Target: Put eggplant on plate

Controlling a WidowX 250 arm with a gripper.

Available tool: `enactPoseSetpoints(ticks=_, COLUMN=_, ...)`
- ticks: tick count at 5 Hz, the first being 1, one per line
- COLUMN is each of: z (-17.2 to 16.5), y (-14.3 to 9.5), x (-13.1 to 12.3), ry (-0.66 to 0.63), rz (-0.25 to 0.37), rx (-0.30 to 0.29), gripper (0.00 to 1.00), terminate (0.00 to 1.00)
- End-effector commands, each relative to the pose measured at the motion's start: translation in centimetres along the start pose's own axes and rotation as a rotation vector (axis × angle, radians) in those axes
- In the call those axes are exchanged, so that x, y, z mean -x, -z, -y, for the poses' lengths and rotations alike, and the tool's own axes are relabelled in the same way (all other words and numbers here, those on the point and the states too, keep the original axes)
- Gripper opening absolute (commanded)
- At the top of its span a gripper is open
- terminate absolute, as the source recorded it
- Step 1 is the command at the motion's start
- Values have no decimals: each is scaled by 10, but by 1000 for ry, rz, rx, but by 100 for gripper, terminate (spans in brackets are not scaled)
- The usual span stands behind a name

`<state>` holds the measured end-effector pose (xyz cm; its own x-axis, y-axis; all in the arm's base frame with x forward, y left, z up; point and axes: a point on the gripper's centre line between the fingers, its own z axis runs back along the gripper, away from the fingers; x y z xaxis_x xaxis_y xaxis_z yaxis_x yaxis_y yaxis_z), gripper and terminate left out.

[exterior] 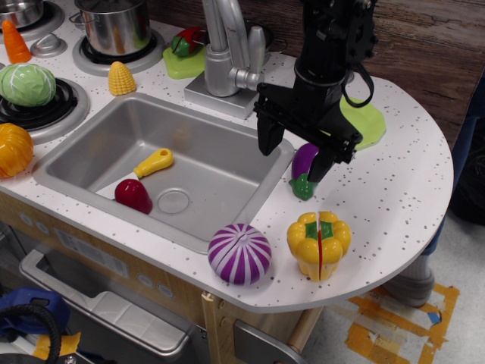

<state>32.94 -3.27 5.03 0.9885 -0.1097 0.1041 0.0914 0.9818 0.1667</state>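
Note:
The purple eggplant (304, 168) with its green stem cap lies on the white counter, just right of the sink's corner. The lime-green plate (369, 123) lies flat on the counter behind it, partly hidden by the arm. My black gripper (294, 153) hangs over the eggplant with its jaws open. The left finger (266, 139) stands over the sink's edge, and the right finger (323, 162) is close beside the eggplant's right side. The eggplant rests on the counter, not lifted.
The sink (91, 152) holds a dark red piece (133, 196) and a yellow piece (154, 162). A striped purple-white vegetable (239, 254) and a yellow pepper (319, 244) stand near the front edge. The faucet (226, 53) is behind the gripper. The stove with a pot (115, 26) is on the left.

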Motion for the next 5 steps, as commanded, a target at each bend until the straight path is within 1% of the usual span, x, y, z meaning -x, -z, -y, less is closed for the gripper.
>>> enactPoseSetpoints(ticks=1, z=-12, y=-10, x=-19, ry=-37, rz=97, rx=-13, gripper=100, terminate=0)
enactPoseSetpoints(ticks=2, z=-11, y=-1, x=-27, ry=-74, rz=137, rx=-21, gripper=100, terminate=0)
enactPoseSetpoints(ticks=3, z=-16, y=8, x=-39, ry=-75, rz=166, rx=17, gripper=100, terminate=0)
enactPoseSetpoints(ticks=4, z=-18, y=14, x=-51, ry=-48, rz=195, rx=16, gripper=100, terminate=0)
enactPoseSetpoints(ticks=5, z=-21, y=21, x=-63, ry=-29, rz=218, rx=58, gripper=100, terminate=0)
